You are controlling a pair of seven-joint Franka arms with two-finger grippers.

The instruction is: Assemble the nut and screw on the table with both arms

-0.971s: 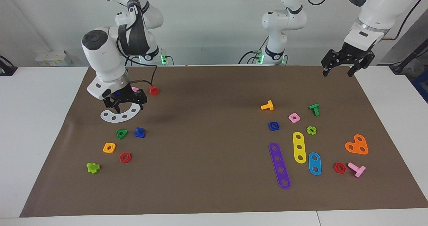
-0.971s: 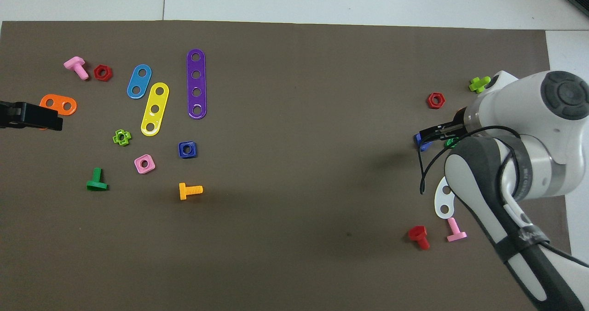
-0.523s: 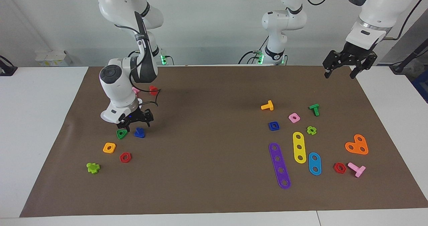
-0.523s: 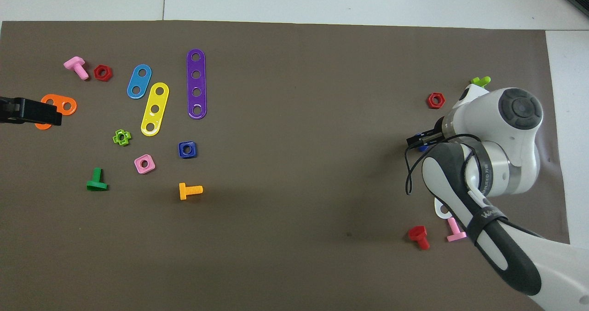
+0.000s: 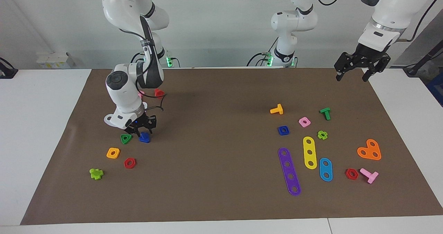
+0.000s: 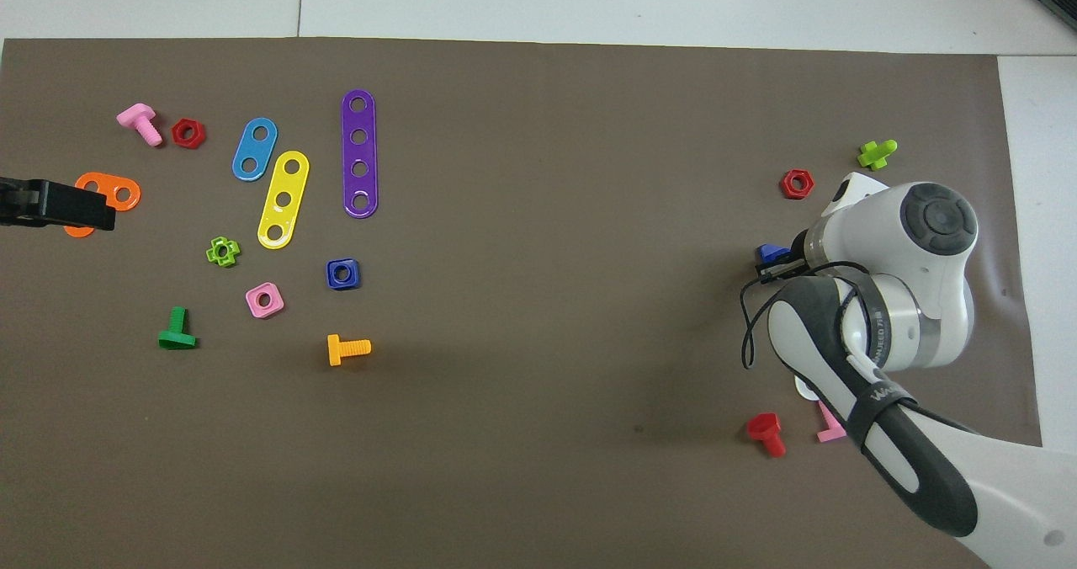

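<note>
The dark-blue screw lies on the brown mat at the right arm's end of the table; in the overhead view the arm partly covers it. My right gripper is low over the screw, open, with a finger on either side of its shaft. The blue square nut lies flat toward the left arm's end and also shows in the overhead view. My left gripper is open and empty, and waits raised over the mat's corner near its base; it shows in the overhead view.
A green triangular nut lies right beside the screw, with an orange nut and a red hex nut farther out. An orange bolt, a pink nut and a purple strip lie around the blue nut.
My right gripper has come straight down onto the screw. The left gripper has barely moved.
</note>
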